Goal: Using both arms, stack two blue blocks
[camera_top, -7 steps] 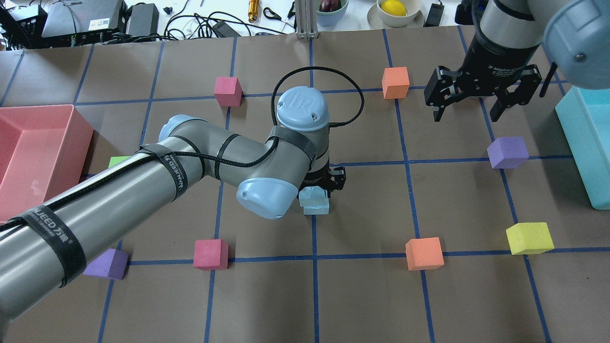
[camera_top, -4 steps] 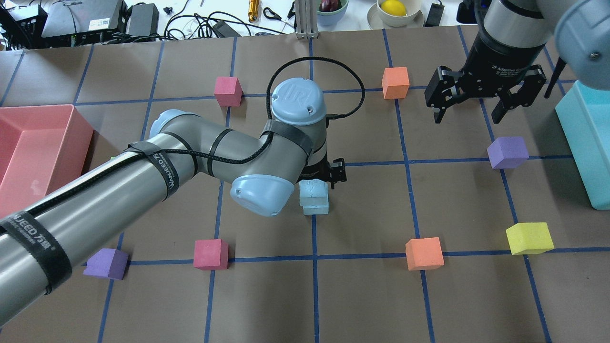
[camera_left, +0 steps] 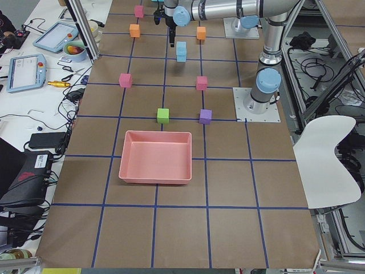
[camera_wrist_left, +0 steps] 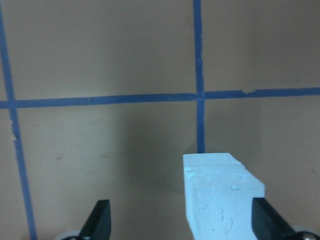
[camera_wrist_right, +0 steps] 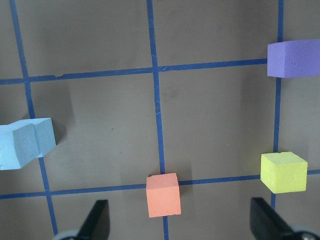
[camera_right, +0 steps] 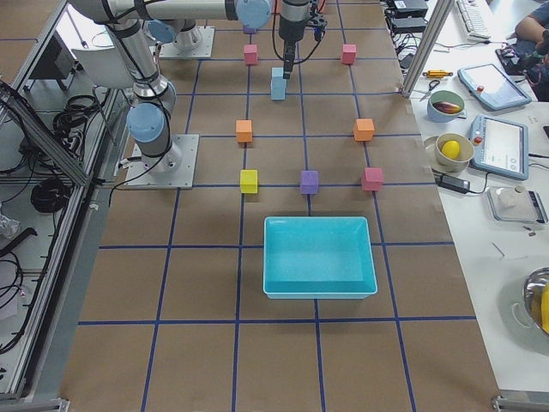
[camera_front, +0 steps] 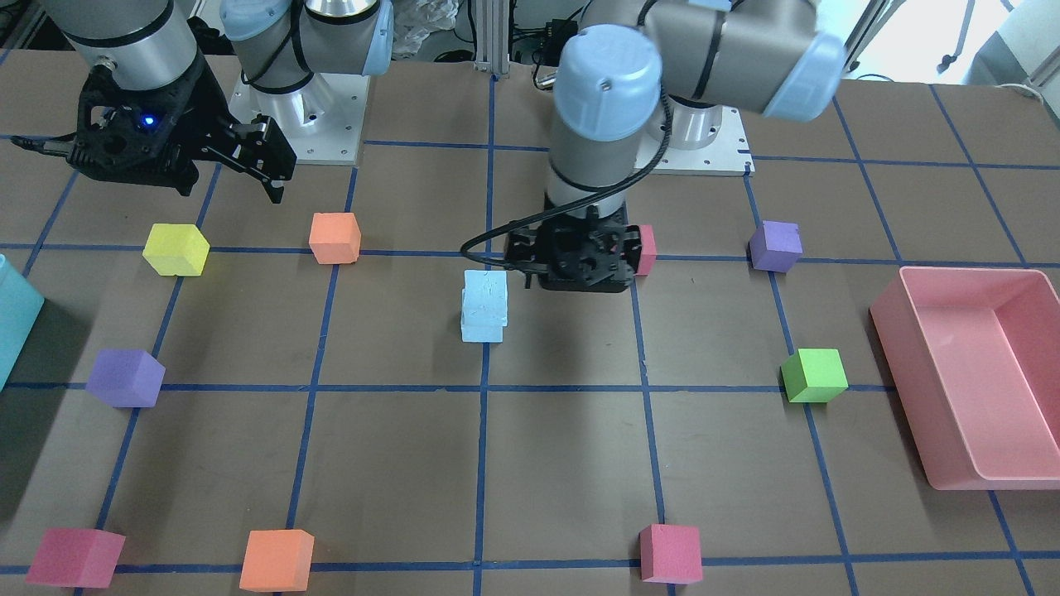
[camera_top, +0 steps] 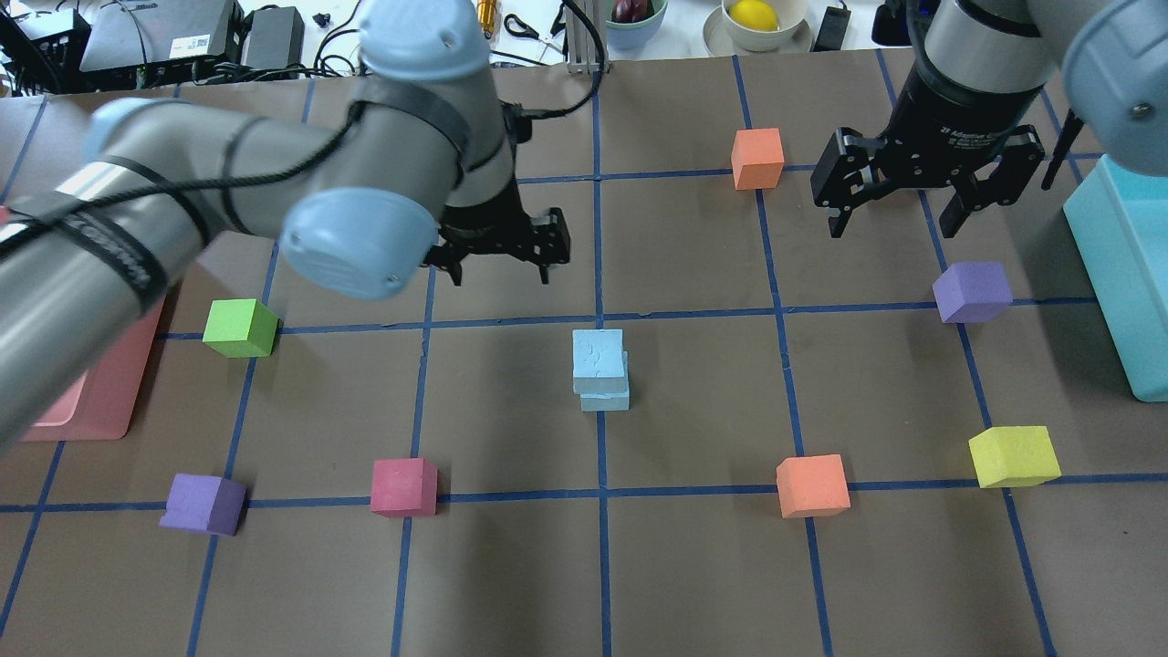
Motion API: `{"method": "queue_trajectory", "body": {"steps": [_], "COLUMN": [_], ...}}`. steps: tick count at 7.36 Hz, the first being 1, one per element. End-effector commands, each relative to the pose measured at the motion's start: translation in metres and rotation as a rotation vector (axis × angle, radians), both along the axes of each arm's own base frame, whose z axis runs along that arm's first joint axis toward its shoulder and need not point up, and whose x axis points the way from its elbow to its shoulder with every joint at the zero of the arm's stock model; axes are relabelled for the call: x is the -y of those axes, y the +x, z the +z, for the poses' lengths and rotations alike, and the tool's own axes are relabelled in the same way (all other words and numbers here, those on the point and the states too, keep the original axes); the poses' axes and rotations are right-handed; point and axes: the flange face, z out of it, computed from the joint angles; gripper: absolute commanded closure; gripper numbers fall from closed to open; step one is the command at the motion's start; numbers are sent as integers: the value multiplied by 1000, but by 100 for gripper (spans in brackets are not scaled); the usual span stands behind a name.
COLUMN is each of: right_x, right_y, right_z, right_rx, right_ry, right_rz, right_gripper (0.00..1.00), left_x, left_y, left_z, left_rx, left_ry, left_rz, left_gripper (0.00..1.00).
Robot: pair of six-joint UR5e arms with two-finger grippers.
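Observation:
The two pale blue blocks (camera_top: 599, 358) stand stacked at the table's middle, the top one slightly offset from the bottom one (camera_top: 606, 401). The stack also shows in the front-facing view (camera_front: 484, 306), the left wrist view (camera_wrist_left: 220, 195) and the right wrist view (camera_wrist_right: 25, 142). My left gripper (camera_top: 501, 272) is open and empty, raised and away from the stack just to its left. My right gripper (camera_top: 892, 224) is open and empty, hovering at the far right. In the front-facing view the left gripper (camera_front: 580, 273) is right of the stack.
Coloured cubes lie around: green (camera_top: 239, 327), red (camera_top: 403, 485), purple (camera_top: 203, 504), orange (camera_top: 812, 485), orange (camera_top: 757, 157), yellow (camera_top: 1013, 454), purple (camera_top: 972, 290). A pink tray (camera_front: 994, 389) is on my left, a teal bin (camera_top: 1122, 274) on my right.
My left gripper has lifted off the top blue block and moved up and a little to the left, leaving the stack standing alone. The right gripper has barely moved.

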Motion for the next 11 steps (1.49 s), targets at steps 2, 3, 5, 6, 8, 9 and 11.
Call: {"method": "queue_trajectory", "body": {"steps": [2,3,5,6,8,9,11], "right_x": [-1,-2,-4,-6,-5,-5,-4], "right_y": [1,1,0,0,1,2,2], "right_z": [1,0,-4,-4,-1,1,4], "right_rx": [2,0,-2,-4,2,2,1], "right_ry": [-1,-1,21,30,22,18,4], "right_rz": [4,4,4,4,4,5,-3], "right_gripper": [0,0,0,0,0,0,0], "left_x": [-9,-24,-29,-26,-27,-29,-30], "left_y": [127,125,123,128,129,131,131], "left_z": [95,114,123,130,132,134,133], "left_rx": [-7,6,-10,-2,3,6,4], "left_ry": [-30,-66,-93,-110,-113,-111,-109], "left_rz": [-17,-20,-10,-16,-37,-36,-36], "left_gripper": [0,0,0,0,0,0,0]}}
